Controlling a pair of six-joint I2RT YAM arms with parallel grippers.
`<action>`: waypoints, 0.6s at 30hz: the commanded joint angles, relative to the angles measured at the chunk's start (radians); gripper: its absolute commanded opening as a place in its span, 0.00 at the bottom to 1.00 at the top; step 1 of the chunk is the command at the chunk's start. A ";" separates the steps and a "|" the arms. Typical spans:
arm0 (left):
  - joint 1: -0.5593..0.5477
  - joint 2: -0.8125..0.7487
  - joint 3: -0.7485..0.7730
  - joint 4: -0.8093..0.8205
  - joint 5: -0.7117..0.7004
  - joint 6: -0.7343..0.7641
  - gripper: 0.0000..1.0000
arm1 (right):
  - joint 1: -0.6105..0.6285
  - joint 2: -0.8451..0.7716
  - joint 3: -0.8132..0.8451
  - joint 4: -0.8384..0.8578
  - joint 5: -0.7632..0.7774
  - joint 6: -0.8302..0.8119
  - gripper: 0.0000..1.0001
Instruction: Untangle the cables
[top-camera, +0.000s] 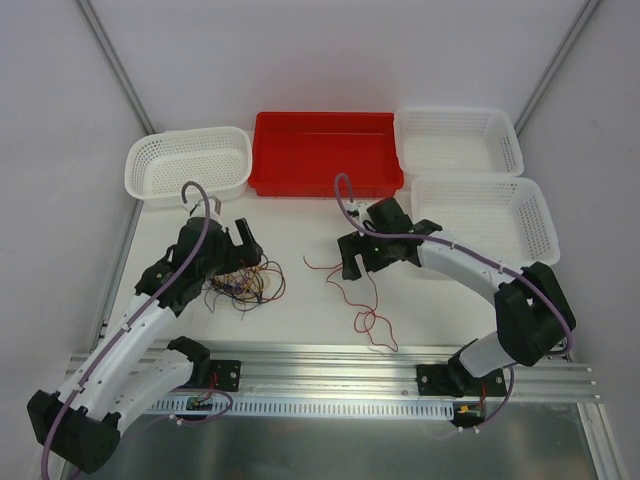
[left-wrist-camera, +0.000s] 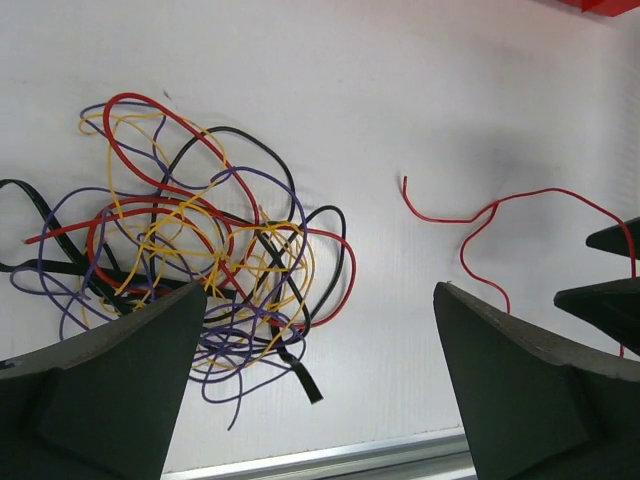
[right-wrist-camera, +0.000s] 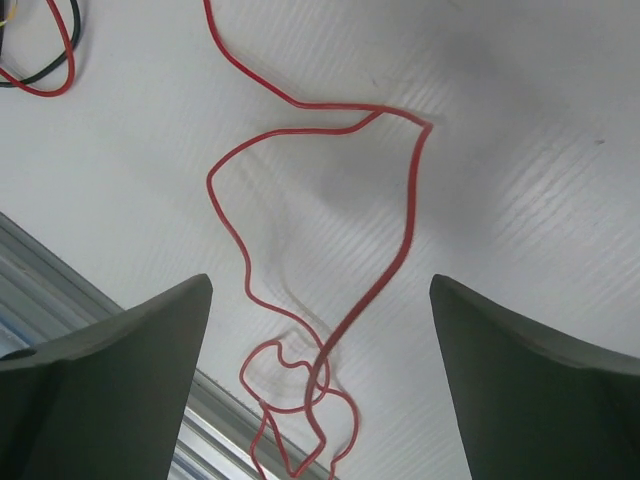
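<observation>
Left gripper (top-camera: 247, 250): fingers wide apart, gripping nothing, poised above the table (top-camera: 300, 320).
Left gripper, wrist view (left-wrist-camera: 315, 300): its left-hand finger (left-wrist-camera: 110, 390) and right-hand finger (left-wrist-camera: 520, 390) frame a partly bare strip of table.
Tangle of cables (left-wrist-camera: 200, 260): a knot of red, black, purple and yellow wires lying flat, mostly beyond the left-hand finger. Its near edge passes behind that fingertip and its right side reaches into the gap. Whether it touches the finger, I cannot tell.
Tangle, top view (top-camera: 243, 285): just beside the left gripper's tips, on their near side.
Loose red cable (top-camera: 370, 300): lies alone, well apart from the tangle, running from beside the right gripper toward the metal rail (top-camera: 330, 365).
Loose red cable, left wrist view (left-wrist-camera: 480, 215): beyond the right-hand finger, outside the gap.
Right gripper (top-camera: 352, 262): fingers spread wide, nothing clamped.
Right gripper, wrist view (right-wrist-camera: 320, 285): the red cable (right-wrist-camera: 400, 200) arches up off the table within the gap, touching neither the one finger (right-wrist-camera: 110, 380) nor the other (right-wrist-camera: 530, 380), and coils into small loops at the near edge.
</observation>
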 joint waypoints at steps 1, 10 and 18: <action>0.008 -0.087 0.038 -0.033 -0.014 0.098 0.99 | 0.046 -0.030 0.019 0.022 0.021 0.031 0.97; 0.008 -0.208 -0.045 -0.041 -0.056 0.220 0.99 | 0.179 0.030 0.012 0.015 0.115 0.059 0.97; 0.008 -0.256 -0.066 -0.058 -0.089 0.233 0.99 | 0.289 0.186 0.057 0.001 0.287 0.071 0.88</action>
